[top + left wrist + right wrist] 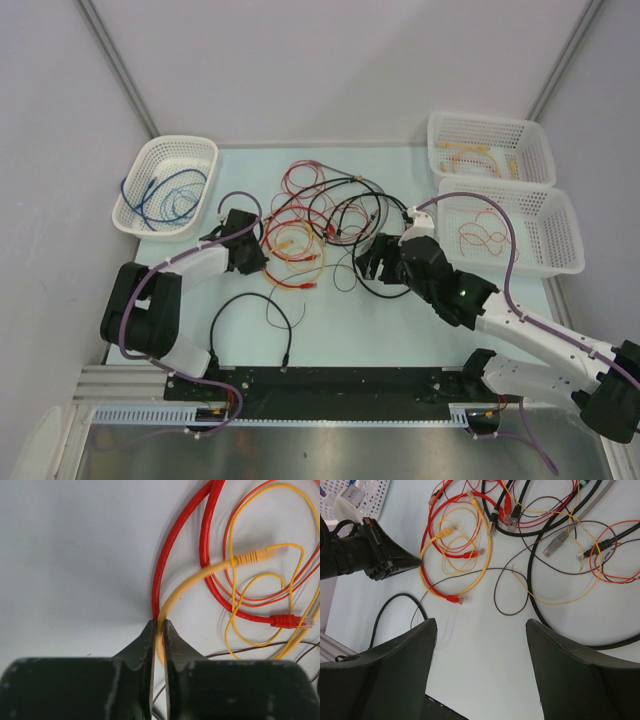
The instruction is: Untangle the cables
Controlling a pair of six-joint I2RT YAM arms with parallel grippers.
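Note:
A tangle of thin red, orange-yellow and black cables [320, 225] lies in the middle of the table. My left gripper [262, 243] is at the tangle's left edge, shut on the thick yellow cable [187, 584], with a red cable [165, 555] right beside its tips [160, 622]. That yellow cable's plug [252, 556] lies among the red cables. My right gripper [372, 258] is open and empty above bare table at the tangle's right side [481, 625]. The right wrist view shows the left gripper's tips [415, 560] on the yellow loop [470, 582].
A white basket [165, 185] with blue cables stands at the left. Two white baskets at the right hold yellow cables [490, 148] and orange cables [510, 228]. A lone black cable [255, 325] lies near the front edge.

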